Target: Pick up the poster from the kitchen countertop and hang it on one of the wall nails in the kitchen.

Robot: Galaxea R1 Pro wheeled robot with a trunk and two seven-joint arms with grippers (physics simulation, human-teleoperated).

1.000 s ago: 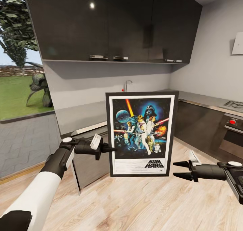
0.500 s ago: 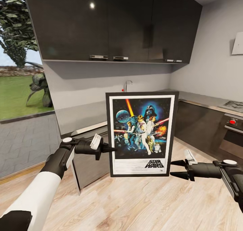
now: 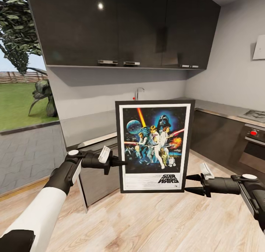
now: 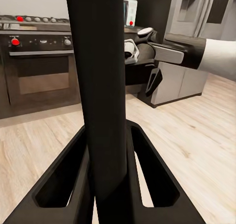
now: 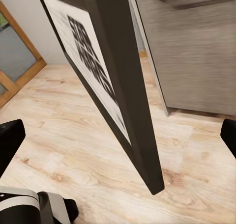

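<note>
Poster (image 3: 154,146) upright, held off the floor before the countertop (image 3: 92,125).
Left gripper (image 3: 123,163) clamped on its left edge; right gripper (image 3: 191,183) jaws apart beside lower right corner. Likely stiff, light, slippery frame; grip edges.

Hidden and cut-off parts around the held poster

The poster (image 3: 155,146) hides the countertop (image 3: 88,125) stretch and sink behind it, leaving just the faucet (image 3: 138,93) top. In the left wrist view its dark edge (image 4: 101,96) runs past the frame and covers where the left gripper (image 3: 122,163) fingers meet. The oven (image 3: 254,149) is cut by the head view's edge.
</note>
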